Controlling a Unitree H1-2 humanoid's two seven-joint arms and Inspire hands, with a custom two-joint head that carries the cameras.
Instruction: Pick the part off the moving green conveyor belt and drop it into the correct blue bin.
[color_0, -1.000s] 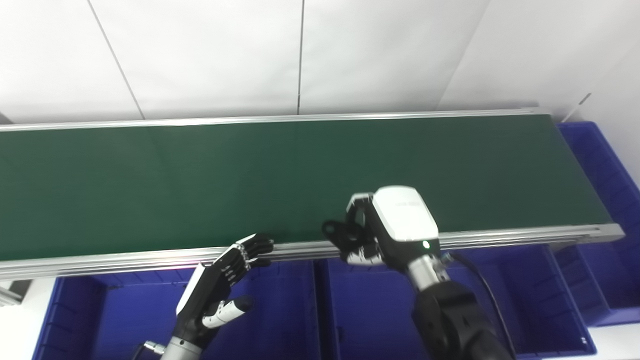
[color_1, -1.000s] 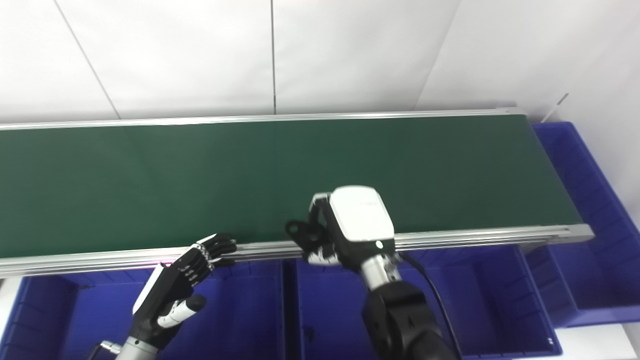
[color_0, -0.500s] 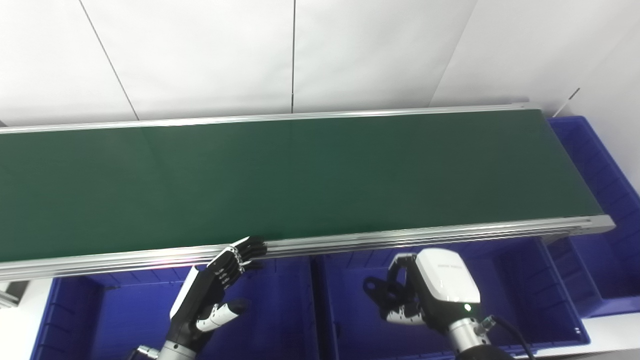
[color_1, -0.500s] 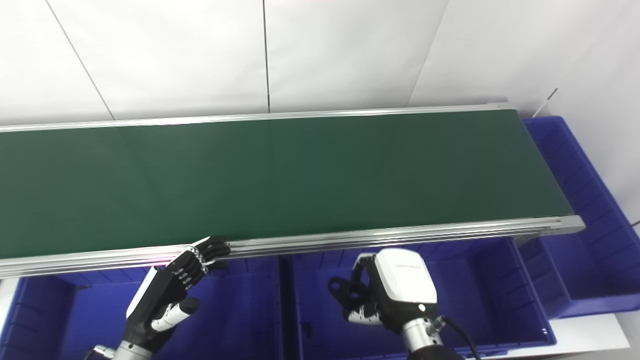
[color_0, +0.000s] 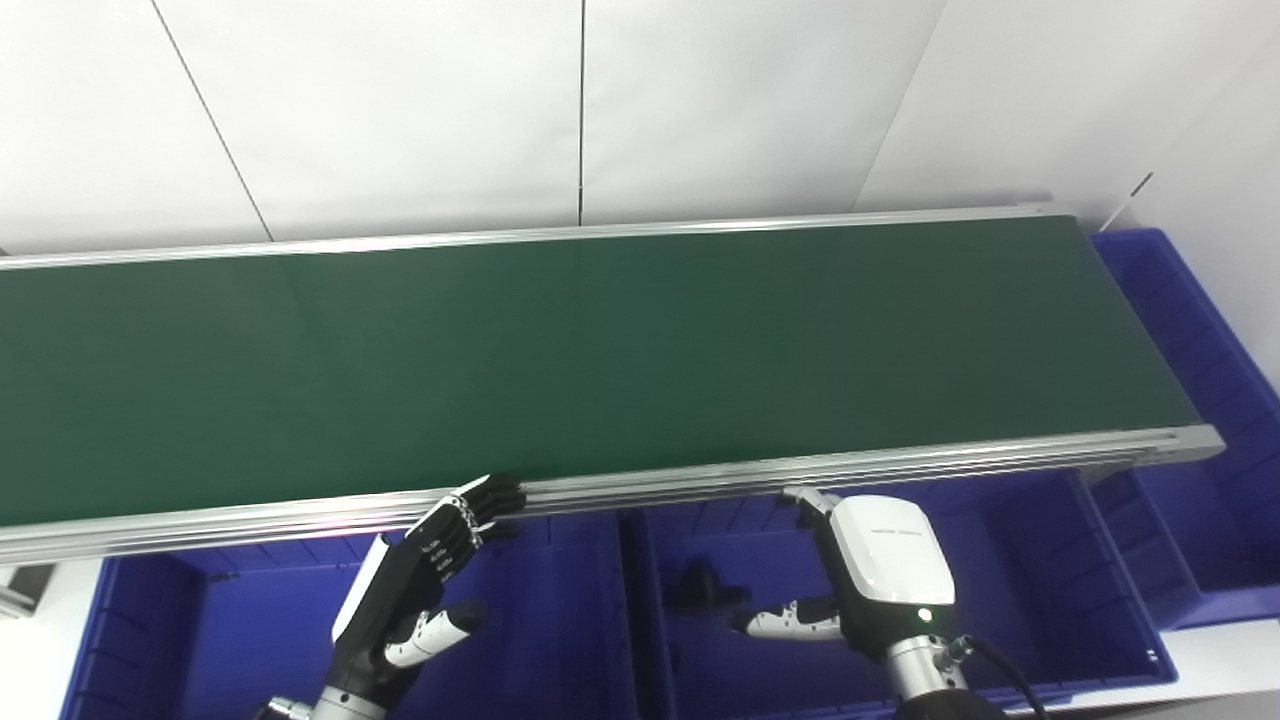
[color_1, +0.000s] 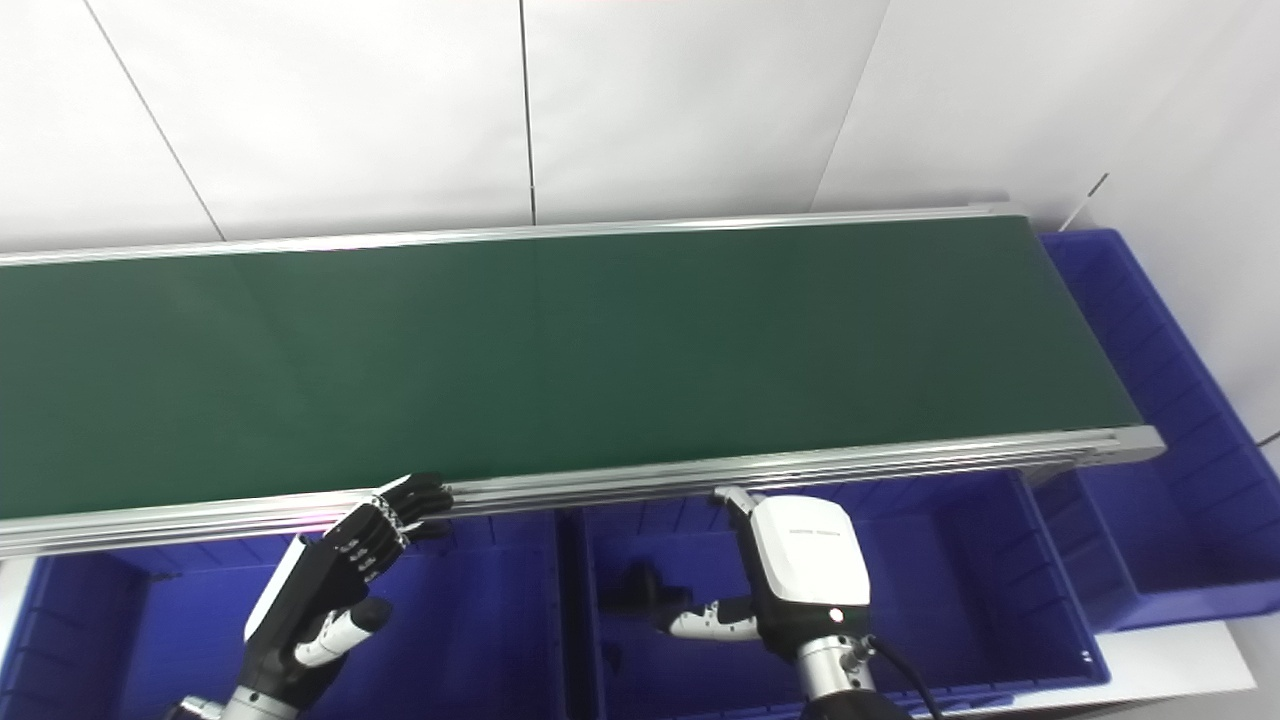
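Low in the frame's centre, the black part (color_0: 703, 588) lies in the middle blue bin (color_0: 1010, 560) — just left of the right hand (color_0: 860, 580). That hand is spread and empty; the left hand (color_0: 420, 570) — farther off — is open too.

From my seat both eye views came through bright and even, lit flatly from above. The white wall (color_0: 700, 100) was nearly washed out toward twelve o'clock. The belt (color_0: 600, 350) read as dull dark green without glare, though its near rail (color_0: 900, 462) carried a thin sheen. The bins (color_0: 560, 640) at six o'clock sat in soft shade. Detail was slightly soft throughout.
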